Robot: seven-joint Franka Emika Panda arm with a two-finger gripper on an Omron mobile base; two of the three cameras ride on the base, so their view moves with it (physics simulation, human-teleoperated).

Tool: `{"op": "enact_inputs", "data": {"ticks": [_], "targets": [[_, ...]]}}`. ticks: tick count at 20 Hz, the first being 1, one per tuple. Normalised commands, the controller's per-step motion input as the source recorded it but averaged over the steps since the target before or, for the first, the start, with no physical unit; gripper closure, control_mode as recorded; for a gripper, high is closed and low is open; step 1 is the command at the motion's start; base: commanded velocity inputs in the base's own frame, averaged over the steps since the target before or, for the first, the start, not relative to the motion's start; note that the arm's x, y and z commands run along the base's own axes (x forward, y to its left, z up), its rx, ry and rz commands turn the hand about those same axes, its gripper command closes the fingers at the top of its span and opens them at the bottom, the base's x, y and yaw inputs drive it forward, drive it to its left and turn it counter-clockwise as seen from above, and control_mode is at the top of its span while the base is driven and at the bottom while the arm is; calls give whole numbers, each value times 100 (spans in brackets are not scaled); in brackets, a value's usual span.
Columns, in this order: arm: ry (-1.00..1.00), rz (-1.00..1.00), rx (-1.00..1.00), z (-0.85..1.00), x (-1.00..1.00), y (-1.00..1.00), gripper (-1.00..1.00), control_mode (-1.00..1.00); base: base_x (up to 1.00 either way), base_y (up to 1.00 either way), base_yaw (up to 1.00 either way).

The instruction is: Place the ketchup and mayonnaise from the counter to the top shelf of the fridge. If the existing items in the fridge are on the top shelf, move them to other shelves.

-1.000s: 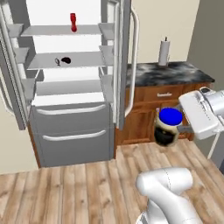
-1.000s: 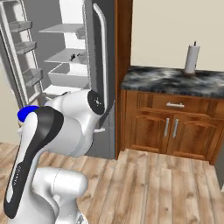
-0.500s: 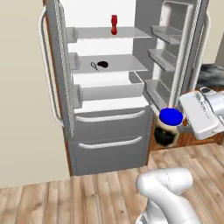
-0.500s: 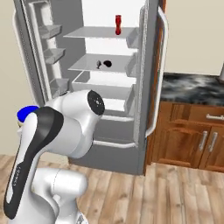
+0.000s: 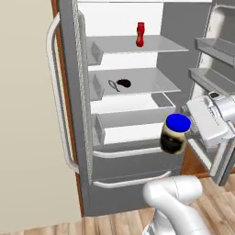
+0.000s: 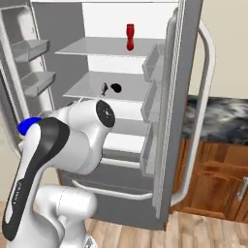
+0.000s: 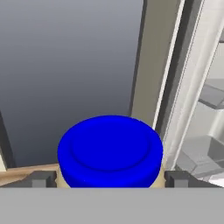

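The arm holds a jar point(image 5: 174, 134) with a blue lid point(image 7: 110, 150) in front of the open fridge point(image 5: 133, 119), low, about level with the drawer point(image 5: 133, 133) under the shelves. The gripper point(image 7: 107, 179) is clamped wide around the jar, one dark finger tip point(image 7: 40, 179) showing on each side of the lid in the hand view. This looks like the mayonnaise, though the label is too blurred to read.

The red ketchup bottle point(image 5: 140, 34) already stands upright on the top shelf point(image 5: 151, 45), towards its front and right of the middle as seen from the left camera. A small dark thing point(image 5: 123, 83) lies on the middle shelf point(image 5: 137, 86); I can't tell what it is, but it is off the top shelf, so nothing needs clearing.

The step in hand is carrying the jar up to the top shelf. To do it well, I'd raise the jar clear above the shelf's front edge before moving inward, since pushing in from this height would strike the drawer or the middle shelf. Keep it upright, aim for the bare stretch left of the ketchup so the two don't knock, and watch the door bins point(image 5: 215, 59) close on the right. Set the base flat on the shelf before letting go.
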Motion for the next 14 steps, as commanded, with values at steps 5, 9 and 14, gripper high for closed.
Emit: {"op": "enact_inputs", "data": {"ticks": [5,9,14], "targets": [[0,0,0,0,0,0,100,100,89,27,-4],[0,0,0,0,0,0,100,100,73,49,-8],[0,0,0,0,0,0,100,100,62,27,-5]]}}
